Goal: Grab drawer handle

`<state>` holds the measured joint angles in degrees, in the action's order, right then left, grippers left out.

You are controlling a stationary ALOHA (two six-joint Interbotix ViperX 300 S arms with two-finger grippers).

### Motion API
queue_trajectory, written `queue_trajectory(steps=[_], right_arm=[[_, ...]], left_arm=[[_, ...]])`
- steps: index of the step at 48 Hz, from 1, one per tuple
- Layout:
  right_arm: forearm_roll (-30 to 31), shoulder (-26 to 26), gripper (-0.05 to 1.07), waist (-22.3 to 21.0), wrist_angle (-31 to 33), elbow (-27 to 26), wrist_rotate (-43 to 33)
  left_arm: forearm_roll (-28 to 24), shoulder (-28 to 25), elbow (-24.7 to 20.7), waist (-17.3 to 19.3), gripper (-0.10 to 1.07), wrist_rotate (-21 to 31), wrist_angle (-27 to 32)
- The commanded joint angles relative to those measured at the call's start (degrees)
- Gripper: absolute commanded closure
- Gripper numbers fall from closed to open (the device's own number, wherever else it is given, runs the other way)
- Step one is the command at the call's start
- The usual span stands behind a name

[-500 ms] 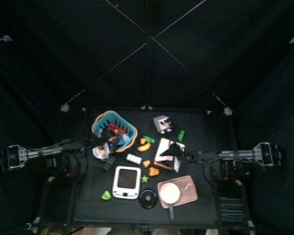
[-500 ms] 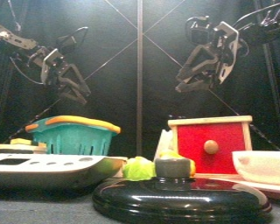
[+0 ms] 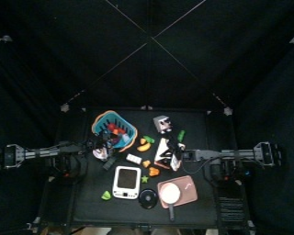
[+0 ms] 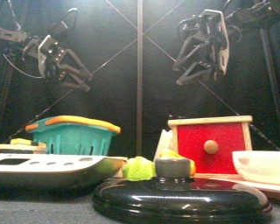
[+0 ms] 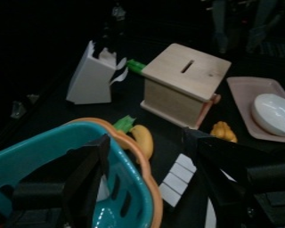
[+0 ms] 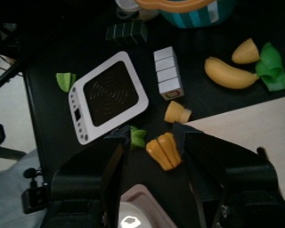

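Observation:
A wooden box with a red drawer front (image 4: 209,149) stands at the right in the front view. Its small round handle (image 4: 209,148) sits at the middle of the red face. In the left wrist view the box (image 5: 187,82) shows its slotted top, and its red face is hidden. My right gripper (image 4: 201,54) hangs high above and a little left of the box, open and holding nothing. My left gripper (image 4: 64,63) hangs high at the left, above the teal basket (image 4: 73,136), open as well. In the top view the box (image 3: 178,156) lies under the right arm.
A white scale (image 4: 49,164), a black lid (image 4: 181,194) and a white bowl (image 4: 262,164) stand along the front edge. A white knife block (image 5: 95,71) is behind the box. A banana (image 6: 228,73) and small play foods lie near the scale (image 6: 109,96).
The right gripper has risen a little and barely moved sideways. The left gripper has drawn up and to the left. Both stay open.

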<state>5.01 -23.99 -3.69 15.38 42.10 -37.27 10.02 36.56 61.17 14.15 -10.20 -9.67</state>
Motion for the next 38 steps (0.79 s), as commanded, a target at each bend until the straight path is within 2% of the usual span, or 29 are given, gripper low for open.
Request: queue_trajectory(steps=[1, 10, 18, 29, 34, 38], right_arm=[[-3.69, -0.88, 0.22, -0.18, 2.72, -2.99, -0.09], [-13.36, -0.7, 0.22, -0.35, 7.56, -3.78, -0.09], [-15.82, -0.7, 0.22, -0.88, 9.14, -2.9, -0.09], [-13.36, -1.67, 0.22, -1.05, 12.48, -0.7, -0.09], [-10.55, -2.2, 0.23, -0.97, 13.62, -0.44, 0.0], [-8.88, -2.72, 0.24, -0.62, 14.06, -0.53, 0.0]], left_arm=[[-0.44, 0.18, -0.09, -1.41, 0.0, -0.09, -2.29], [-0.88, 0.44, 2.02, -2.2, 0.0, -0.09, -6.59], [-0.7, 0.09, 2.29, -3.87, 0.0, 0.18, -9.05], [3.25, -2.9, 2.72, -13.45, 0.0, 2.02, -13.89], [6.06, -6.77, 2.29, -17.84, 0.0, 2.46, -17.93], [7.73, -10.37, 1.05, -19.95, 0.0, 2.46, -20.83]])
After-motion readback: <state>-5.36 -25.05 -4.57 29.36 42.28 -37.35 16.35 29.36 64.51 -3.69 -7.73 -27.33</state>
